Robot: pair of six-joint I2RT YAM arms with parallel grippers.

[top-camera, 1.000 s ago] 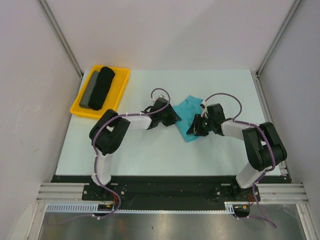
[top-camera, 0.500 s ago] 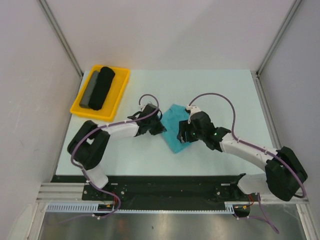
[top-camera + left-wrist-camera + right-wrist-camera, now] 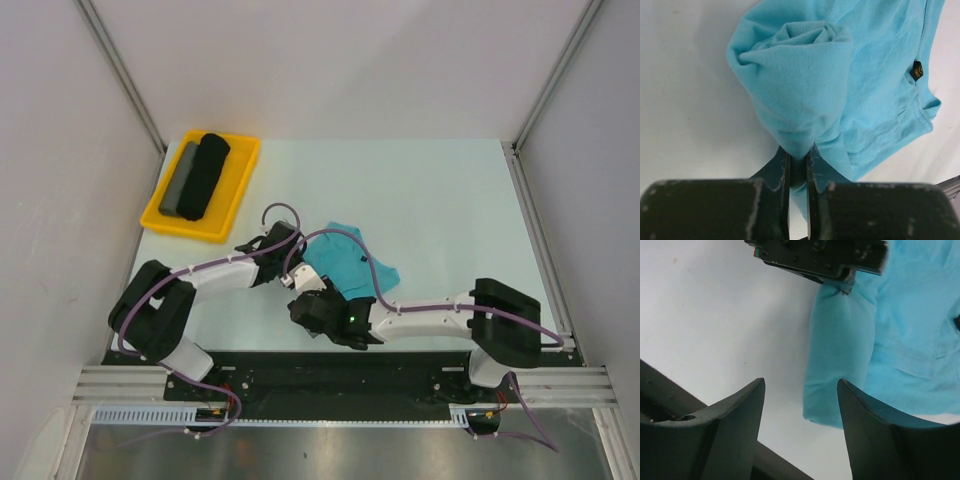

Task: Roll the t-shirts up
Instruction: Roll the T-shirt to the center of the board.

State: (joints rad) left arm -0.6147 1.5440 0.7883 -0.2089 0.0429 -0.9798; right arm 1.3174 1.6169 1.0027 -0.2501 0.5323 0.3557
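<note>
The turquoise t-shirt (image 3: 348, 258) lies partly rolled near the table's front middle. In the left wrist view its rolled end (image 3: 795, 75) bulges just beyond the jaws and its dark neck label (image 3: 916, 70) shows at the right. My left gripper (image 3: 797, 152) is shut on the roll's cloth; it also shows in the top view (image 3: 298, 272). My right gripper (image 3: 800, 382) is open and empty, low over the table just short of the roll's near end (image 3: 840, 350); in the top view it (image 3: 305, 305) sits close in front of the left gripper.
A yellow tray (image 3: 235, 195) at the back left holds a black roll (image 3: 205, 175) and a grey roll (image 3: 180, 182). The right arm (image 3: 430, 315) stretches leftwards along the table's near edge. Grey walls stand on both sides.
Both grippers moved left and towards the near edge, and the shirt came along with them. The right arm has swung far left and now lies along the front, its gripper open.
</note>
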